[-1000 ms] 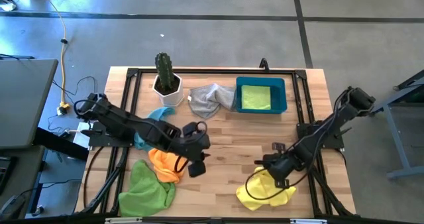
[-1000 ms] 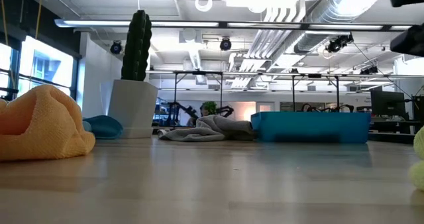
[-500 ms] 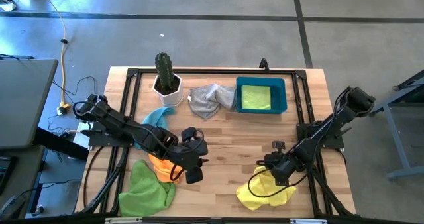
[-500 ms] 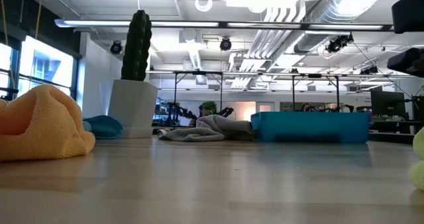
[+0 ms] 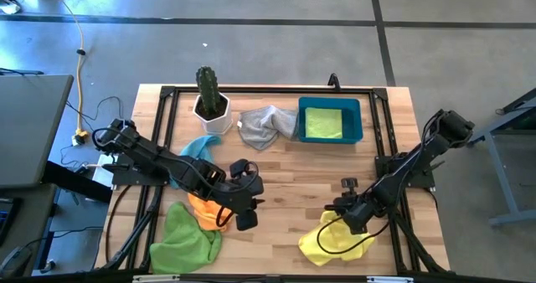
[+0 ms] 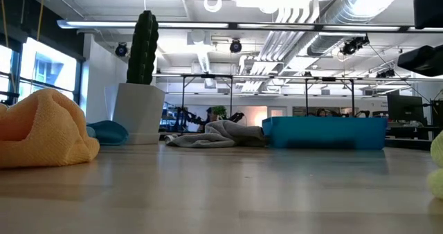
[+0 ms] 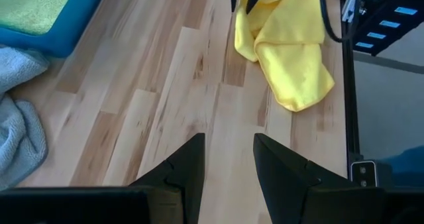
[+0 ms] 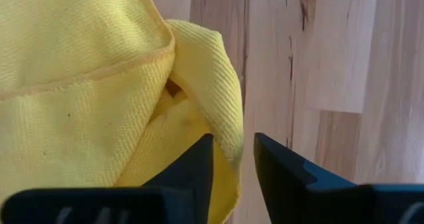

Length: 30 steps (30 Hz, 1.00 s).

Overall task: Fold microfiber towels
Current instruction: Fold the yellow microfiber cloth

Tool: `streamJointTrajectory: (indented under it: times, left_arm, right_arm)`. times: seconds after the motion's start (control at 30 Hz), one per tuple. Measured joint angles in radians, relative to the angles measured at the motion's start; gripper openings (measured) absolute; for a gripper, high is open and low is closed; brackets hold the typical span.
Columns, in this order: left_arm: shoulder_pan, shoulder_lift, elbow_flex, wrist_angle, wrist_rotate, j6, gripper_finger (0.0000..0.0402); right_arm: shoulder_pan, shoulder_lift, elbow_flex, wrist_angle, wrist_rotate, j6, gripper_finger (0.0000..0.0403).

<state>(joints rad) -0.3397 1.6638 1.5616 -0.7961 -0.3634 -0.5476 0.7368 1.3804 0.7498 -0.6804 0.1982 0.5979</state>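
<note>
Table [image 5: 285, 182], wooden; blue bin [image 5: 362, 126] at one o'clock holding a lime green towel [image 5: 323, 123]; second lime green towel [image 5: 185, 237] at seven o'clock. Yellow towel [image 5: 335, 241] at five o'clock, a fold lying between the narrowly parted fingers of the right gripper [image 8: 233, 163] (grip not certain). Grey towel [image 5: 266, 124] at twelve, orange towel [image 5: 208, 208] at eight, light blue towel [image 5: 197, 146] at ten; left gripper [image 7: 228, 159] beside the orange one, jaws apart, empty.

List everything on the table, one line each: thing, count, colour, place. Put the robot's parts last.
yellow towel: 1, yellow, crumpled at the near right edge.
orange towel: 1, orange, bunched near left.
lime green towels: 2, one crumpled at the near left corner, one flat in the bin.
light blue towel: 1, near the cactus pot.
grey towel: 1, left of the bin.
bin: 1, blue, far right.
cactus: 1, green, white pot, far left.
left gripper: open, empty, above bare wood.
right gripper: astride a yellow towel fold.
</note>
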Motion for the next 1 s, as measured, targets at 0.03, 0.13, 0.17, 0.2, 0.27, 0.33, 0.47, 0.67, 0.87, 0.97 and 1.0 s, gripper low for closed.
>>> streamJointTrajectory:
  times: [0.03, 0.13, 0.17, 0.2, 0.27, 0.33, 0.47, 0.67, 0.87, 0.97, 1.0]
  left_arm:
    - [0.000, 0.000, 0.000, 0.008, 0.000, 0.000, 0.0119]
    - [0.000, 0.000, 0.000, 0.027, 0.000, 0.000, 0.0119]
    - [0.000, 0.000, 0.000, 0.032, 0.000, 0.000, 0.0119]
    - [0.000, 0.000, 0.000, 0.037, -0.001, 0.000, 0.0119]
    - [-0.001, 0.000, 0.000, 0.040, -0.013, 0.001, 0.0119]
    - [-0.001, 0.000, 0.000, 0.039, -0.031, 0.001, 0.0119]
    - [0.001, 0.007, -0.022, 0.042, -0.107, 0.037, 0.0119]
    - [0.008, 0.029, -0.073, 0.048, -0.148, 0.047, 0.0119]
    - [0.013, 0.062, -0.076, 0.131, -0.229, 0.071, 0.0119]
    - [0.013, 0.075, -0.077, 0.160, -0.302, 0.126, 0.0119]
    - [0.013, 0.078, -0.077, 0.172, -0.326, 0.151, 0.0119]
  right_arm:
    - [0.000, 0.000, 0.000, 0.000, 0.000, 0.005, 0.0088]
    - [0.000, 0.000, 0.000, 0.000, 0.000, 0.006, 0.0050]
    - [-0.001, 0.000, 0.000, 0.000, 0.000, 0.007, 0.0034]
    - [-0.002, 0.000, 0.000, 0.001, 0.000, 0.009, 0.0018]
    - [-0.006, 0.000, 0.000, 0.004, 0.000, 0.036, 0.0006]
    - [-0.013, 0.000, 0.000, 0.010, 0.008, 0.082, 0.0011]
    - [-0.045, 0.000, 0.000, 0.014, 0.012, 0.103, 0.0003]
    - [-0.135, -0.004, 0.000, 0.079, 0.101, 0.101, 0.0001]
    - [-0.254, -0.017, 0.001, 0.278, 0.199, 0.091, 0.0001]
    - [-0.308, -0.021, 0.001, 0.403, 0.200, 0.075, 0.0001]
    - [-0.323, -0.023, 0.002, 0.437, 0.199, 0.075, 0.0001]
